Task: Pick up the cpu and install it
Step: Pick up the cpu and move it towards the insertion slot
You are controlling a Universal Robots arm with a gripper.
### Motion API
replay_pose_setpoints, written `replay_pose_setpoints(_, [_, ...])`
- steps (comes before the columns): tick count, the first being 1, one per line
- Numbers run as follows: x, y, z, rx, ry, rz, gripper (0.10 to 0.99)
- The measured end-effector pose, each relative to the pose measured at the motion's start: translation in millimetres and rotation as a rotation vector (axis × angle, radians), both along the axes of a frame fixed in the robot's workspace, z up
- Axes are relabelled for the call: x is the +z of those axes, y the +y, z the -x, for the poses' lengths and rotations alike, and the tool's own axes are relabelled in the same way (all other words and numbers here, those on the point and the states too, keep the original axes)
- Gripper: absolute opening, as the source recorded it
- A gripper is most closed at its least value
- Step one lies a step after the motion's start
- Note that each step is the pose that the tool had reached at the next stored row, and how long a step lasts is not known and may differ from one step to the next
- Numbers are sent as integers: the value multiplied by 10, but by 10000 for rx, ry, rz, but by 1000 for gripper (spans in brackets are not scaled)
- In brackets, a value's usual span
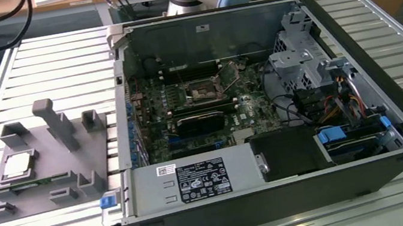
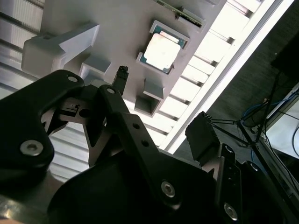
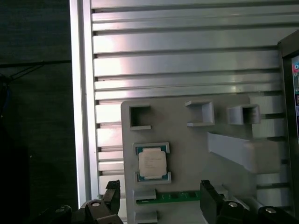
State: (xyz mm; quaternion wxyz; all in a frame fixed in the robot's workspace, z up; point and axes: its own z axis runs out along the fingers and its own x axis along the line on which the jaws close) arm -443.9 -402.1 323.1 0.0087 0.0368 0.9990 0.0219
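The cpu (image 1: 18, 165) lies flat in a square pocket of the grey tray (image 1: 60, 166) at the exterior view's left, silvery top up. Both wrist views look down on the cpu (image 3: 152, 163) (image 2: 161, 50) sitting in the tray (image 3: 187, 140) (image 2: 121, 28). My gripper (image 3: 160, 199) hangs well above the tray, open, its two black fingertips (image 3: 112, 195) spread wide with nothing between them. In the second wrist view the gripper (image 2: 162, 105) and its black linkage are in the foreground. The motherboard socket (image 1: 205, 91) sits inside the open computer case with its metal frame (image 1: 228, 72) tilted up.
A green RAM stick (image 3: 173, 197) lies in a tray slot beside the cpu. Upright grey posts (image 1: 57, 123) rise from the tray. The open case (image 1: 267, 115) holds a drive cage, cables and a power supply (image 1: 196, 180). The slatted metal table (image 3: 187, 60) ends close to the tray.
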Motion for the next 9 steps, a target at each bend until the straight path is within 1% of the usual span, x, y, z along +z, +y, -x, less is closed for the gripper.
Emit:
replay_pose_setpoints(2, [-21,-2,0,2,2,1,776])
replay_pose_setpoints(5, [-75,-13,-1,35,1,1,776])
replay_pose_setpoints(9, [-140,-23,-1,386,7,2,776])
